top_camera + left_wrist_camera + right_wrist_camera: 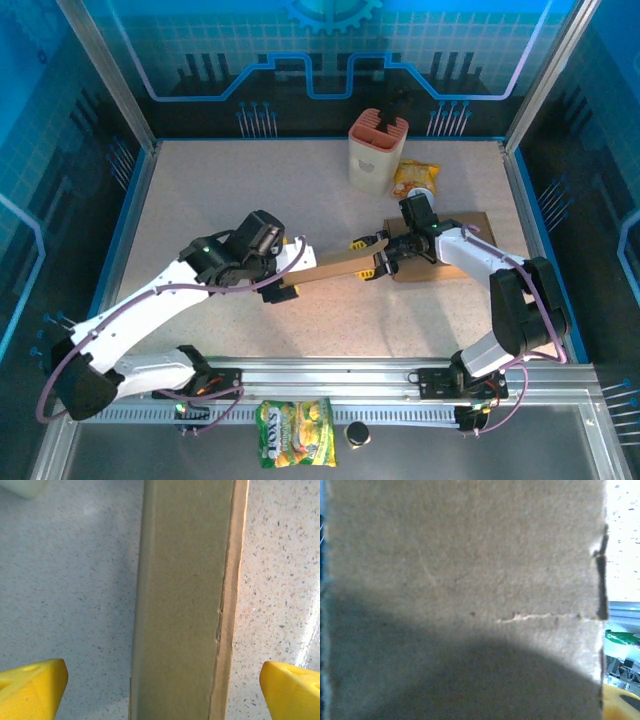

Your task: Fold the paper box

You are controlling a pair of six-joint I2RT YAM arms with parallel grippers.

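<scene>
The box [185,600] is brown cardboard, matt and slightly fibrous. Its cut edge is paler and rough, with a small tear, and close up the face shows fine scratches and a thin pale crease. The table [200,190] is a speckled, stone-like top, smooth, with a soft sheen where light falls. The left fingers [30,690] are yellow plastic, matt and a little grainy. The arms [140,310] have smooth white plastic shells and black joints. The holder [376,152] looks like matt cream plastic. The snack bags [296,446] are glossy printed film. The rail [330,375] is brushed, silvery metal. The walls [330,50] are shiny, see-through blue panels.
</scene>
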